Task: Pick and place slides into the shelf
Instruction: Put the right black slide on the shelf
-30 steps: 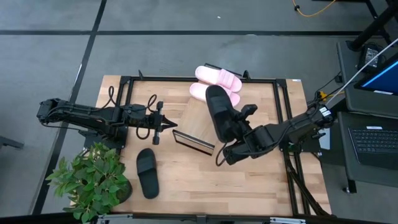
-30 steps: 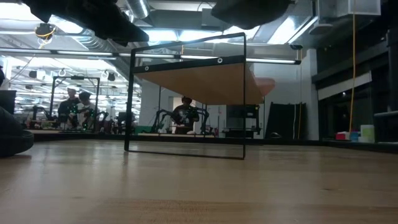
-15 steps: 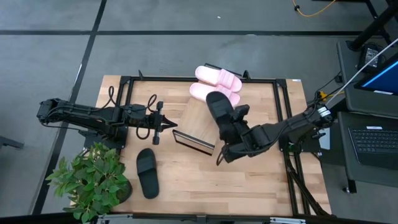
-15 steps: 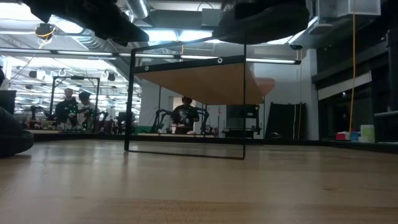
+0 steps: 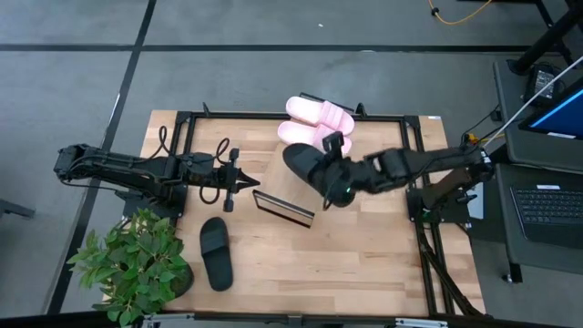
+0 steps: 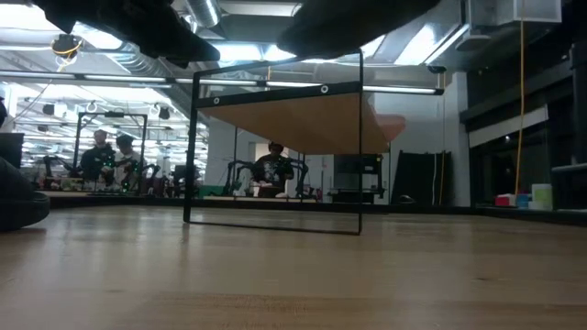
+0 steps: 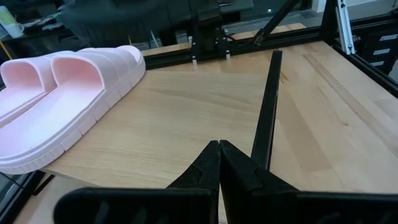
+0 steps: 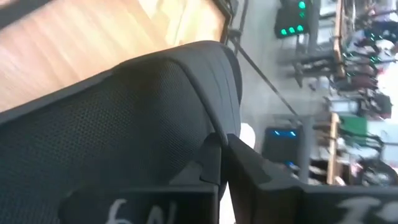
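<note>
While the high view lays out the whole table, only the left wrist view shows the texture of the two pale pink slides: smooth moulded foam with ribbed soles and wide rounded straps, lying side by side on the slanted light-wood board of the shelf. From above, the same pink pair sits at the far end of the shelf, whose dark lower lip faces the near edge of the table. The low view adds what the others do not: the shelf seen from underneath, a thin black metal frame carrying the tilted board, with people in the room far behind.

Four slides can be counted: two pink, two matte black. One black slide lies flat on the table beside a leafy potted plant, well apart from the shelf. The other black slide is held over the shelf's board, just beside the pink pair, by the right gripper. In the right wrist view its dark fingers pinch the slide's strap, which shows a fine perforated mesh surface.

The left gripper waits beside the shelf's left edge, its fingers pressed together on nothing.
</note>
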Available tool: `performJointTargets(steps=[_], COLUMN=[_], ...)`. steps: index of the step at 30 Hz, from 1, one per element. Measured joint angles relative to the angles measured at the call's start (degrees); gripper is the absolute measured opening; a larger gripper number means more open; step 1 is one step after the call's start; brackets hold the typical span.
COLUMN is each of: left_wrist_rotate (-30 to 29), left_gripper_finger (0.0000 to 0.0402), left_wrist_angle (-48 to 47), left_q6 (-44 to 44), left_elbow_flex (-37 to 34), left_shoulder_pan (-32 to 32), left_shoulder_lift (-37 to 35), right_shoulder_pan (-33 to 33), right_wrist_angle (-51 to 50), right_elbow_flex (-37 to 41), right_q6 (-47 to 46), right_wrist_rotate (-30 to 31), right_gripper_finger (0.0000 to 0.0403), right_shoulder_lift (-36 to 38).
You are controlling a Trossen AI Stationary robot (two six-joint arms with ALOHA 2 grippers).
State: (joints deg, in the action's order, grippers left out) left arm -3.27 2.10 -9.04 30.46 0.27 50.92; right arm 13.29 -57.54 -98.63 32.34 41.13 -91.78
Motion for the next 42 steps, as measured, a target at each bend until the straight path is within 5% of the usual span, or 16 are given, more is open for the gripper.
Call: performJointTargets(steps=[13,24,42], left_wrist_rotate=[0.0,0.0,-0.4], left_gripper_finger=[0.0000,0.0000,0.0000], left_wrist_angle=[-0.1,-0.1,-0.2], left_q6=[-0.3,-0.3,-0.4], left_elbow_flex=[0.0,0.0,0.0], left_shoulder_pan=[0.0,0.0,0.0], left_shoulder_lift=[0.0,0.0,0.0], right_shoulder_pan=[-9.7,-17.3,-18.1], right_wrist_angle=[7.4,16.4,28.8], right_elbow_flex=[0.8,8.2,18.9], right_q6=[12.7,16.7,23.3], right_wrist_rotate=[-26.0,-30.2,-30.7], right_gripper_finger=[0.0012,0.0012,0.0012], right_shoulder_lift=[3.1,2.9,2.9])
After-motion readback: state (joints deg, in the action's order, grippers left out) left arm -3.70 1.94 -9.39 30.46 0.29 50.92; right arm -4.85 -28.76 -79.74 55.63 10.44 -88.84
